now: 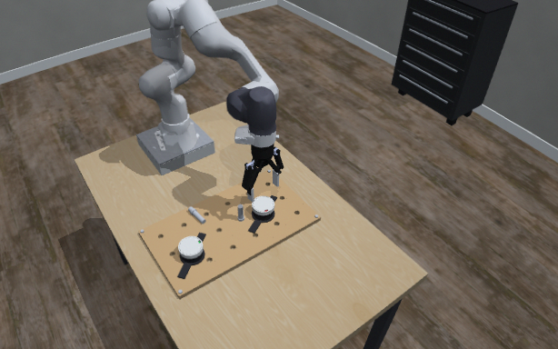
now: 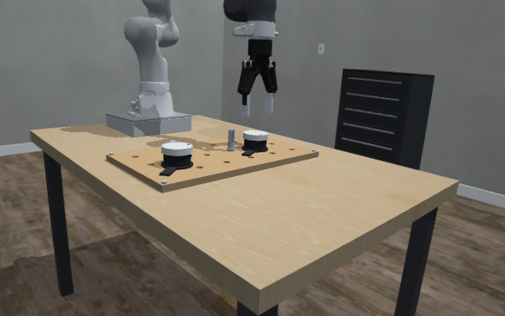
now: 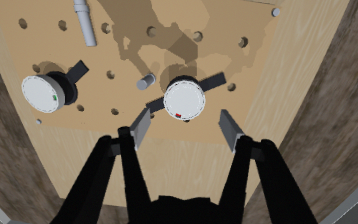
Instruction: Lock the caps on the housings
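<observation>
The fingers stand wide apart and hold nothing, hanging well above the red-marked cap (image 3: 184,100), which sits below the gap between them. A peg (image 3: 146,81) stands just beyond it; the green-marked cap (image 3: 41,93) lies well off to one side on the board (image 3: 260,60).

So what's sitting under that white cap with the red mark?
A black housing with flat black tabs sticking out at its foot, standing on the pegboard. The cap covers the housing's top, so its inside stays hidden.

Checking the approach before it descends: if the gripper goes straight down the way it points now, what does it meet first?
Most likely the white cap with the red mark, on the far housing. The gripper hangs open above it, touching nothing; whether it is exactly centred is uncertain.
</observation>
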### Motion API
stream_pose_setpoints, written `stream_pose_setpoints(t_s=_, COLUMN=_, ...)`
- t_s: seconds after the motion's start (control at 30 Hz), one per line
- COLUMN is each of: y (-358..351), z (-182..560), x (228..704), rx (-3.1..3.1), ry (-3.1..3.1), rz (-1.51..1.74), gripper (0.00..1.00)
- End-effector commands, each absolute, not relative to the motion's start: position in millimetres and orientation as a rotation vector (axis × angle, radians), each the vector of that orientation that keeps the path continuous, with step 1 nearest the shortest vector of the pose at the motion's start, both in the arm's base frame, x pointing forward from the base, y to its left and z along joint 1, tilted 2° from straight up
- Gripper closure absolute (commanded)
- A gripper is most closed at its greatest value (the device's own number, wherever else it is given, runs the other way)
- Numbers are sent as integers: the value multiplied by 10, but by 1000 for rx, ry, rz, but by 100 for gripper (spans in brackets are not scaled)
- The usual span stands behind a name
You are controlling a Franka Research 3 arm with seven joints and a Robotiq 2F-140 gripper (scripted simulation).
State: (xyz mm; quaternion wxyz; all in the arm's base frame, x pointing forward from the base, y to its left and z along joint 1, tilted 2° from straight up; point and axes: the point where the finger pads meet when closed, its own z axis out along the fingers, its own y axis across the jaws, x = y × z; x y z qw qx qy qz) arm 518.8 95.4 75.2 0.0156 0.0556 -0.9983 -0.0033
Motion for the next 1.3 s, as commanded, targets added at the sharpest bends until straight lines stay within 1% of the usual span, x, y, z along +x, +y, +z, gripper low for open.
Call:
stream_pose_setpoints(t_s=0.0, y=943, z=743, x=5179, rx=52, ry=-3105, rz=13, gripper=22)
stream_pose_setpoints(t_s=1.27, y=944, z=519, x=5168, rx=24, ry=-3105, rz=14, gripper=22)
